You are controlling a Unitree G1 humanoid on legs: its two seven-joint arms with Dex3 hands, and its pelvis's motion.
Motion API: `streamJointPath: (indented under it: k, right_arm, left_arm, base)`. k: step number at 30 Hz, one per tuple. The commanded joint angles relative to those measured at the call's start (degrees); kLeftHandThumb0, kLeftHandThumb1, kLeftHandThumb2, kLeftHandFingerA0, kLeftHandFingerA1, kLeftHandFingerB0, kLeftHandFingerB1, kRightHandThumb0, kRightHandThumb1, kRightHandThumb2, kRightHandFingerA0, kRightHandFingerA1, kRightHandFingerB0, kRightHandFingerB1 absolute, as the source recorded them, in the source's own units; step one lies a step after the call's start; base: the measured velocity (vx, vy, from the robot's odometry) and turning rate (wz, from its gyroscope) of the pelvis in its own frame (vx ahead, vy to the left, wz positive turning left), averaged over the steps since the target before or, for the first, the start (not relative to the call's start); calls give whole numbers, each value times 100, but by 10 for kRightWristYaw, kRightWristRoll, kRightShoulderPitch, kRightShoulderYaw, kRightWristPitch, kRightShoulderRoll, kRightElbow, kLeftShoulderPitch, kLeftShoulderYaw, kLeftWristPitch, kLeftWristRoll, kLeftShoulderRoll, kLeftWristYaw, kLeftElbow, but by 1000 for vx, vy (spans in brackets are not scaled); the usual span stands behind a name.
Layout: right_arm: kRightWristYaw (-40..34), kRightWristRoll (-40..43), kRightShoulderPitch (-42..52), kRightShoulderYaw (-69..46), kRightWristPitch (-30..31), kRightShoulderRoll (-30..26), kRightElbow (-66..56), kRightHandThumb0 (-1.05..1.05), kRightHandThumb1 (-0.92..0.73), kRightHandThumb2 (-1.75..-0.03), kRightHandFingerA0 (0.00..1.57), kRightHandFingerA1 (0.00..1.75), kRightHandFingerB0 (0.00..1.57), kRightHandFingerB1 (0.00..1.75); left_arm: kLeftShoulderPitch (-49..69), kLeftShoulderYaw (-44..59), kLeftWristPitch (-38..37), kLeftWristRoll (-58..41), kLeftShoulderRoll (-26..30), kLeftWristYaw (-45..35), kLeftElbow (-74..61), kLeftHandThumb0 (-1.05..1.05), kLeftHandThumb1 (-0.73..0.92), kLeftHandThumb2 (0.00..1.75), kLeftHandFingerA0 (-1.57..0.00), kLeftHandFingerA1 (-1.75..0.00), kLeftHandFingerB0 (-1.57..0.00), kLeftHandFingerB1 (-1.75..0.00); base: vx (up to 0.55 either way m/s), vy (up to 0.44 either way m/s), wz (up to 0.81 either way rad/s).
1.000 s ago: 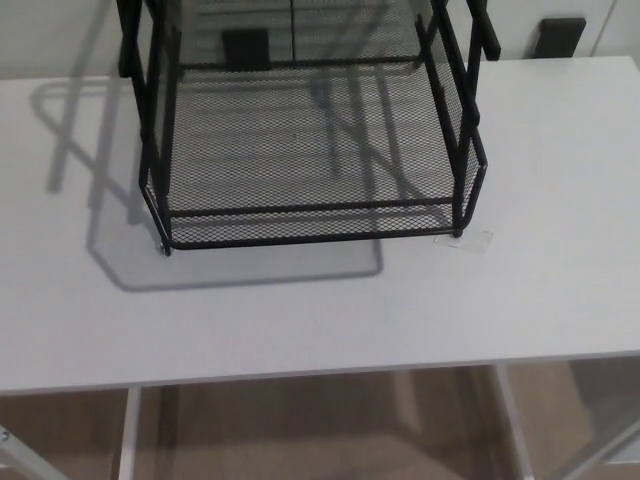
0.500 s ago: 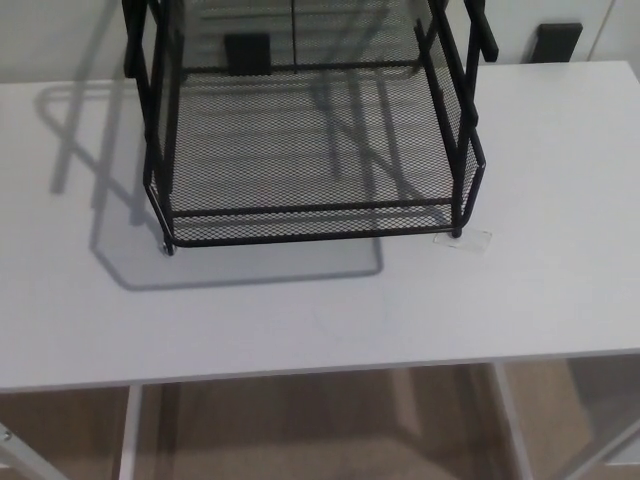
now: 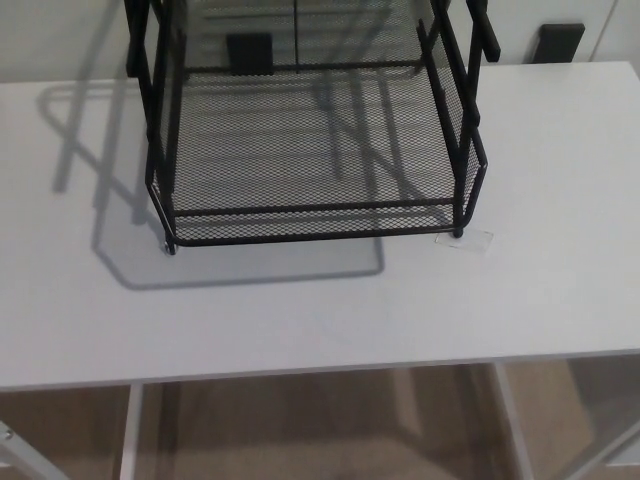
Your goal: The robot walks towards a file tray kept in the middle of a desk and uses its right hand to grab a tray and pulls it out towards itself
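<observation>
No hand is in view, so its state cannot be told, and a blind reach may push the tray point(image 3: 310, 215) back on the desk point(image 3: 320, 310).

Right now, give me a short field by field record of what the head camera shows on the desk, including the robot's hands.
surface: white rectangular desk
main object: black wire mesh file tray rack, standing on the desk's far half, its top cut off by the picture edge
lowest tray: empty, front edge facing the robot
small item: clear piece of tape or plastic at the rack's front right foot
behind desk: two dark blocks against the wall
left hand: not in view
right hand: not in view
</observation>
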Motion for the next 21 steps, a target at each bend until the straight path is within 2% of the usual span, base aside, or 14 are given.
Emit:
streamJointPath:
  k: [1,2,4,5,6,7,8,11,18,21]
  right_arm:
    - [-50,-196,-107,14,-60,-55,-359,-43,-58,-58,30,31,28,30]
    - [-38,-226,-124,33,-63,-61,-364,-24,-43,-95,9,51,9,49]
    - [-12,-280,-160,78,-56,-76,-376,-26,-42,-95,6,50,6,49]
    - [4,-308,-175,109,-36,-85,-380,-48,-58,-58,18,29,15,27]
    - [23,-347,-201,142,-28,-97,-377,-30,-46,-96,0,49,0,48]
    - [30,-368,-216,161,-23,-99,-373,-48,-56,-59,13,29,10,21]
    - [38,-411,-233,185,-13,-97,-370,-52,-38,-79,1,40,0,33]
    - [48,-493,-280,245,-13,-92,-340,-54,-40,-81,0,31,0,30]
    - [25,-618,-316,310,-33,-65,-317,-51,-35,-77,0,34,0,32]
    - [-8,-694,-335,353,-44,-47,-298,-54,-36,-79,0,39,2,35]
  left_arm:
    - [3,-1,-30,8,-1,0,11,-1,80,62,-21,-32,-11,-26]
    - [4,-1,-28,7,-2,1,7,0,80,63,-20,-32,-11,-25]
    - [6,-2,-26,5,-5,2,2,1,81,63,-21,-33,-11,-26]
    - [7,-2,-26,6,-5,2,0,1,81,63,-21,-33,-11,-26]
    - [5,-5,-25,9,-4,4,-3,1,81,63,-20,-32,-11,-25]
    - [4,-5,-26,10,-3,3,-4,2,81,63,-20,-32,-11,-25]
    - [3,-6,-28,10,-1,1,-3,2,81,63,-20,-33,-11,-25]
    - [5,-5,-21,8,3,-2,-11,2,81,65,-19,-33,-10,-25]
    - [16,-2,-25,10,8,-4,-19,2,81,62,-20,-33,-11,-26]
    - [16,-1,-27,12,11,-6,-17,1,80,62,-20,-33,-11,-26]
  base:
    - [0,0,0]
    - [0,0,0]
    - [0,0,0]
    - [0,0,0]
    - [0,0,0]
    - [0,0,0]
    - [0,0,0]
    - [0,0,0]
    - [0,0,0]
    - [0,0,0]
